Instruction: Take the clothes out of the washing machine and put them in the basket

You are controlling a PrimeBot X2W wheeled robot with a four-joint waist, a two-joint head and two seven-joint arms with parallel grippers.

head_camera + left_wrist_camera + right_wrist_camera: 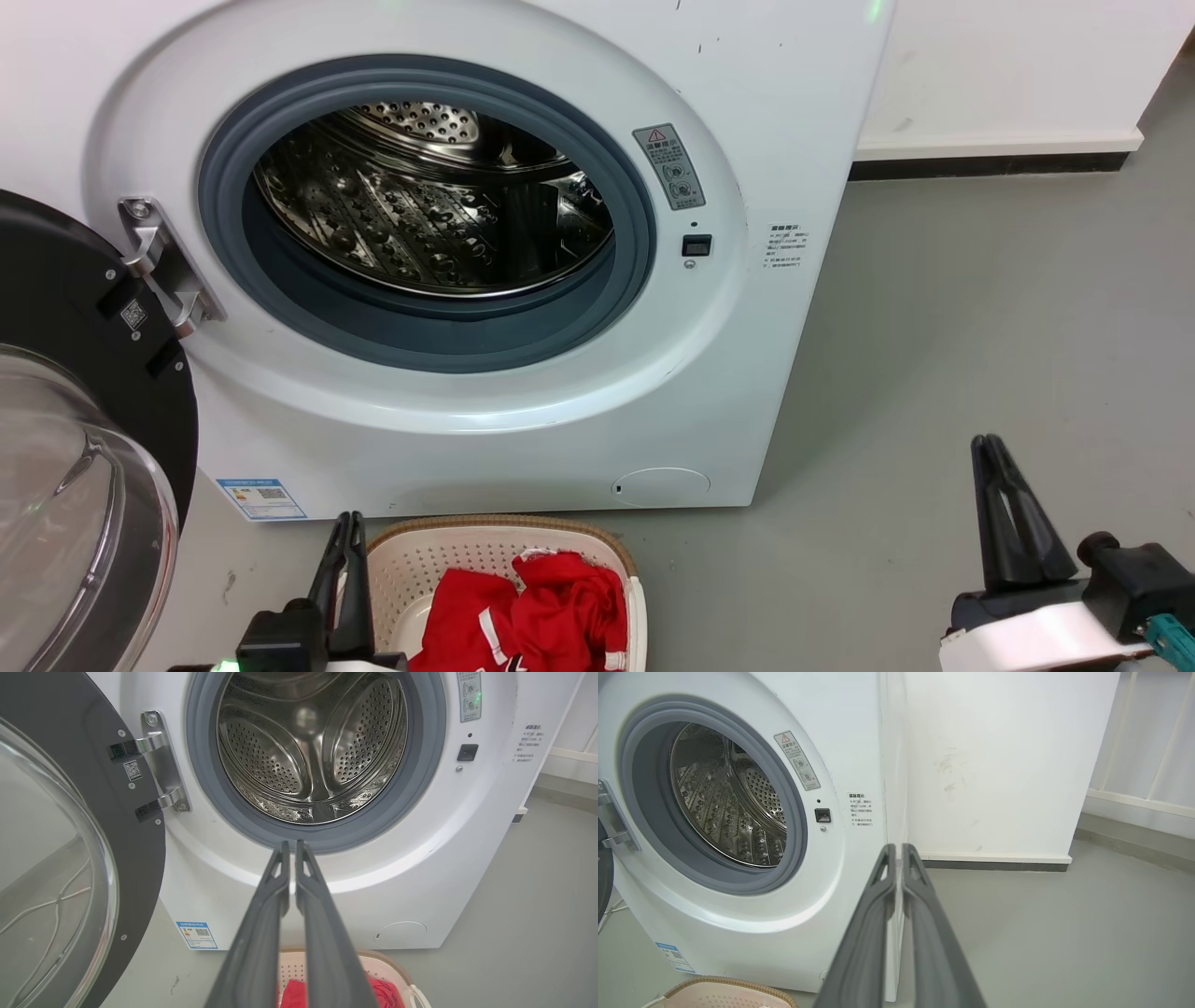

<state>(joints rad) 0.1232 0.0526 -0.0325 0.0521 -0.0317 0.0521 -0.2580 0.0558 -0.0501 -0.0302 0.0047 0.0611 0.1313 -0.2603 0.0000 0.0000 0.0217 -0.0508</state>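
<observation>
My left end effector (346, 523) and right end effector (988, 443) are both pressed together, holding nothing. The red clothes (551, 607) lie in the basket (495, 524) before the washing machine (728, 355), cut off at the head view's lower edge. The gasket (280, 308) hides the near floor of the drum (429, 205).

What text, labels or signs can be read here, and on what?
No words are legible.
Grey warning sticker with a red triangle, on the washing machine beside its porthole: too small.
Notice in Chinese characters, right of it: too small.
Blue label with a QR code, machine's lower left: too small.
QR sticker on the door's black rim: no words.
Red clothes in the basket: no print shows.
</observation>
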